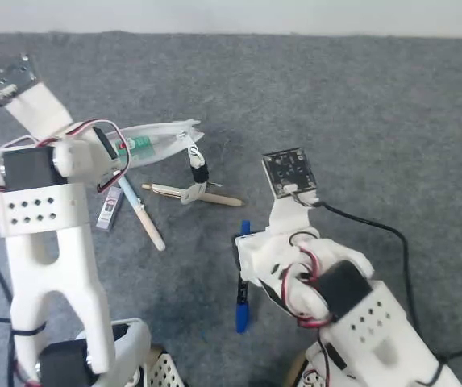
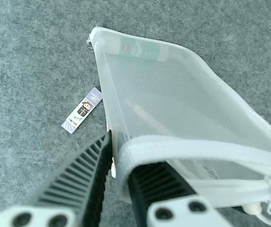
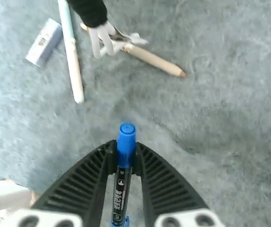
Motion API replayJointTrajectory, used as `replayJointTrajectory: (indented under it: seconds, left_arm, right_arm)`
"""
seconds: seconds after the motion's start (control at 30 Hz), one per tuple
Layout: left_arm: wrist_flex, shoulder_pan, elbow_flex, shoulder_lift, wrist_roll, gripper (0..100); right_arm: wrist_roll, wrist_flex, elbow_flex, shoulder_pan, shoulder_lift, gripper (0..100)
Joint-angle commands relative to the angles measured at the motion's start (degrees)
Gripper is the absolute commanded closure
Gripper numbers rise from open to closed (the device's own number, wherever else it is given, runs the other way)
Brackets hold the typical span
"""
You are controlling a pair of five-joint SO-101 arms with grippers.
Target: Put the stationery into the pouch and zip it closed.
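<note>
The clear mesh pouch (image 2: 173, 109) with a white zipper is held up over the back left of the grey carpet, also seen as the pouch (image 1: 162, 135) from above. My left gripper (image 2: 118, 153) is shut on its zipper edge. A green item (image 2: 140, 47) is inside it. My right gripper (image 3: 125, 150) is shut on a blue marker (image 3: 124, 142), held low over the carpet in front of the other stationery; from above the marker (image 1: 242, 302) sticks out of the right gripper (image 1: 243, 258). A wooden pencil (image 1: 214, 197), a white pen (image 1: 143, 216) and a small eraser (image 1: 110, 208) lie loose on the carpet.
A black-and-white piece (image 1: 197, 173) on a white cord hangs over the pencil next to the pouch's mouth. A black cable (image 1: 376, 226) runs along the carpet on the right. A pale wall edge (image 1: 231, 16) borders the carpet at the back.
</note>
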State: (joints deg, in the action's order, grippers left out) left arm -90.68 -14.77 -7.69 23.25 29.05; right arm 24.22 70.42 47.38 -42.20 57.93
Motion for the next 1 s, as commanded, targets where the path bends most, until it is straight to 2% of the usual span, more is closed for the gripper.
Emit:
replayJointTrajectory:
  seconds: [0.0,0.3,0.4,0.57,0.97]
  left_arm:
    - [1.1,-0.4,0.2,0.4,0.4,99]
    - [1.2,-0.4,0.3,0.4,0.4,99]
    - [1.2,-0.4,0.3,0.4,0.4,99]
    - [1.2,-0.4,0.3,0.4,0.4,99]
    - [1.2,-0.4,0.3,0.4,0.4,99]
  right_arm:
    - [-0.9,1.3,-0.2,0.0,4.2,99.3]
    - [-0.5,0.7,-2.7,-0.3,18.2,99.3]
    - [-0.5,-0.9,-2.5,-2.7,21.6,99.3]
    - [-0.4,-2.2,-2.6,-7.1,23.3,99.3]
    - [-0.9,-13.9,-2.5,-7.3,23.2,99.3]
